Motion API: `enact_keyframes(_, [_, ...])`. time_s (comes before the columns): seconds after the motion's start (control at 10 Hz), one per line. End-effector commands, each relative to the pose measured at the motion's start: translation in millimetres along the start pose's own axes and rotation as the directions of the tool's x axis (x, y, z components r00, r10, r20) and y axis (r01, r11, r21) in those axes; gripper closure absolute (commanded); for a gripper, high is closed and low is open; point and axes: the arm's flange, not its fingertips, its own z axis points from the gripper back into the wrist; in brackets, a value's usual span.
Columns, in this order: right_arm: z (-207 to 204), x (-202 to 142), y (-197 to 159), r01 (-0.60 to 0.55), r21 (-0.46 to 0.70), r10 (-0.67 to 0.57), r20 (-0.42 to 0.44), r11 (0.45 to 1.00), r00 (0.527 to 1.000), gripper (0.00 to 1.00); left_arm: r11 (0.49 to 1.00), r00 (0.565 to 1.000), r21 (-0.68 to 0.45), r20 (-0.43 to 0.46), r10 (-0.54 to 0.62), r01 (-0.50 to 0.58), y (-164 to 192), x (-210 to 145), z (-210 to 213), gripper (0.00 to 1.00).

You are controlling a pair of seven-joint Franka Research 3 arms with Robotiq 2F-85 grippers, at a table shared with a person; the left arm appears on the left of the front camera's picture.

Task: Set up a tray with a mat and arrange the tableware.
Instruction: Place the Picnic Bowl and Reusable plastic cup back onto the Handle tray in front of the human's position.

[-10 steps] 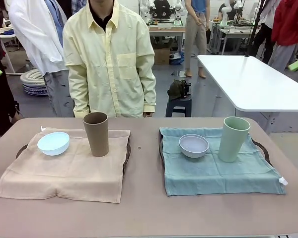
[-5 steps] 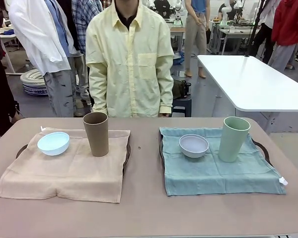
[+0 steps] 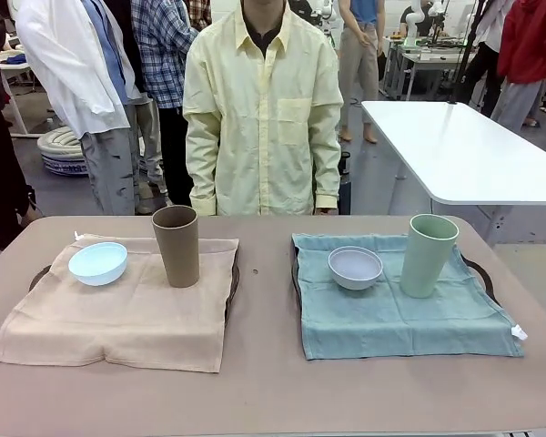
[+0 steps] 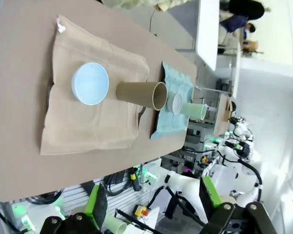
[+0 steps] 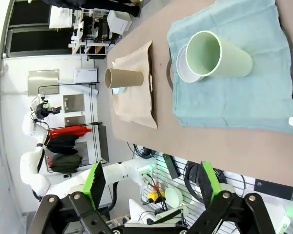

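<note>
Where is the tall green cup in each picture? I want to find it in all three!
Front view: the pale green cup stands upright at the right, on the teal mat.
Left wrist view: it shows small, right of the middle, beyond the tan-brown cup.
Right wrist view: it is big, near the top, open mouth facing the camera.
Shared landmark: the greyish white bowl right beside it on the teal mat.
</note>
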Motion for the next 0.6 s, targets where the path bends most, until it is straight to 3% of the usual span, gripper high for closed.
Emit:
enact_keyframes(0.0, [-0.5,0.9,-1.4,-0.004,0.007,0.004,-0.006,1.0,1.0,0.0,1.0,0.999,-0.012,0.039,-0.005,0.006,0.5,-4.4,9.5,0.0])
enact_keyframes(0.5, [-0.5,0.9,-1.4,-0.004,0.007,0.004,-0.006,1.0,1.0,0.0,1.0,0.999,-0.012,0.039,-0.005,0.006,0.5,-4.4,9.5,0.0])
